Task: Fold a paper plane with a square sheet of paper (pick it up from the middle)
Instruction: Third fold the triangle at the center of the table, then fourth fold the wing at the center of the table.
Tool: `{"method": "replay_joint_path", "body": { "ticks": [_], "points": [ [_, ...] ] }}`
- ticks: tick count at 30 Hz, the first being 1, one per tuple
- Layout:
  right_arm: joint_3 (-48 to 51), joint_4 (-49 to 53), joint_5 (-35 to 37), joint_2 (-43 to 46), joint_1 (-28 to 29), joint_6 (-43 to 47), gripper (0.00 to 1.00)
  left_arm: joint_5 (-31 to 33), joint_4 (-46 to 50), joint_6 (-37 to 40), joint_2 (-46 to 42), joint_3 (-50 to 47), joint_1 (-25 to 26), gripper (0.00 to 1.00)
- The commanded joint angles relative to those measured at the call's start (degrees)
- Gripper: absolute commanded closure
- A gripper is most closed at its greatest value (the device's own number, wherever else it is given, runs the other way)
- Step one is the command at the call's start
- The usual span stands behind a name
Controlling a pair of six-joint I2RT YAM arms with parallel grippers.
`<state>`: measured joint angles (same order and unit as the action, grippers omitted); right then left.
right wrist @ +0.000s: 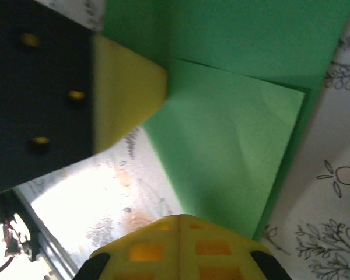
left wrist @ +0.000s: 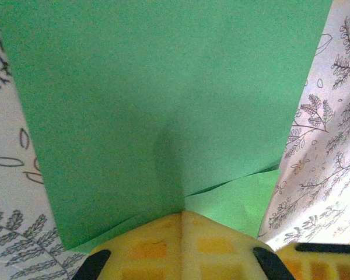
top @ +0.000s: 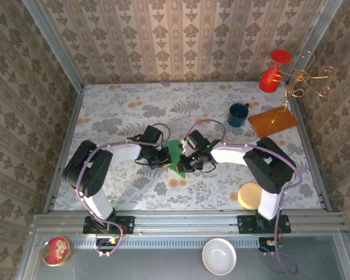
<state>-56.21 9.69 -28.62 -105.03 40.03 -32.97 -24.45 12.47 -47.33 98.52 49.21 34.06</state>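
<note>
Two grippers meet at the middle of the table (top: 122, 111), with the square sheet of paper (top: 175, 156) caught between them. In the top view its green shape runs from far to near and tapers to a point at the near end, so its long axis lies across the line joining the two arms. Neither arm is nearer, as both reach the paper.

On the left side, the left gripper (top: 162, 157) comes in from the sheet's left edge. In its wrist view the jaws are clenched, pads meeting with no gap, and they pinch the paper's near edge, where a soft dent rises from the grip. A folded layer peeks out just to the right.

On the right side, the right gripper (top: 188, 162) has its jaws pressed together as well. They seem to nip the lower edge of a folded flap. The next crease probably depends on one side letting go.
</note>
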Motion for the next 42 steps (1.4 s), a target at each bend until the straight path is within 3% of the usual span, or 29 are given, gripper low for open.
{"method": "replay_joint_path", "body": {
  "ticks": [1, 7, 12, 17, 21, 28, 31, 36, 42],
  "points": [
    [-0.7, 4.7, 1.9, -1.2, 0.3, 1.5, 0.95, 6.3, 5.3, 0.3, 4.0, -2.4, -0.5, 0.95],
    [5.3, 7.3, 2.1, 0.4, 0.0, 3.1, 0.95, 6.8, 5.4, 0.0, 4.3, -3.1, -1.1, 0.95],
    [11.6, 7.1, 2.3, 7.3, -0.7, 3.7, 0.95, 6.2, 5.2, 0.2, 3.9, -2.6, -1.3, 0.95],
    [11.1, 3.0, 2.6, 13.5, -1.1, 0.4, 0.92, 4.0, 4.1, 0.5, 2.8, -0.2, -0.5, 0.95],
    [9.4, -1.2, 7.1, 15.5, -1.2, -4.1, 0.88, 1.7, 1.9, -1.1, -0.6, 2.0, -0.5, 0.93],
    [5.0, -5.0, 7.6, 9.7, -1.0, -8.6, 0.66, -0.1, -4.5, -6.6, -8.8, -0.1, -3.5, 0.78],
    [2.1, -5.1, 7.2, 7.1, -0.8, -9.0, 0.67, 1.0, -5.2, -7.9, -12.3, -3.5, -5.6, 0.70],
    [-0.5, -4.0, 7.7, 4.6, -0.7, -8.8, 0.71, 1.6, -5.1, -9.4, -16.7, -9.7, -10.5, 0.66],
    [-0.1, -4.7, 9.9, 5.4, -0.6, -9.1, 0.75, 0.9, -4.3, -9.4, -18.6, -11.8, -11.2, 0.57]
  ]
}}
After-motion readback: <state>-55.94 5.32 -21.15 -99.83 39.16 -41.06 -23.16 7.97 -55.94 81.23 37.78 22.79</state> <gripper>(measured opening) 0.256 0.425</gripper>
